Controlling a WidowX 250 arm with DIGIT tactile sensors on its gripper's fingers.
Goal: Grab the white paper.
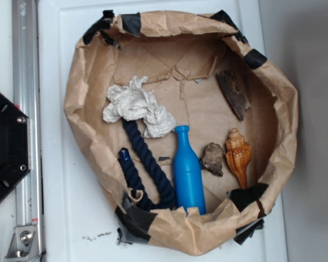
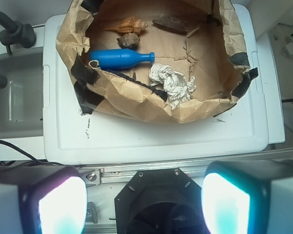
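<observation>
The white paper point(image 1: 135, 106) is a crumpled wad lying inside a brown paper bag point(image 1: 82, 82) rolled down into a basket, at its left middle. It also shows in the wrist view point(image 2: 172, 84), near the bag's front wall. My gripper point(image 2: 144, 204) is open and empty, its two pads wide apart at the bottom of the wrist view, well back from the bag and above the black robot base point(image 2: 156, 200). The gripper is out of the exterior view.
In the bag lie a blue bottle point(image 1: 188, 172), a dark blue rope point(image 1: 145, 164), a grey stone point(image 1: 212, 159), an orange shell point(image 1: 239, 155) and a bark piece point(image 1: 233, 93). The bag stands on a white lid point(image 1: 54, 164). A metal rail point(image 1: 24, 109) runs along the left.
</observation>
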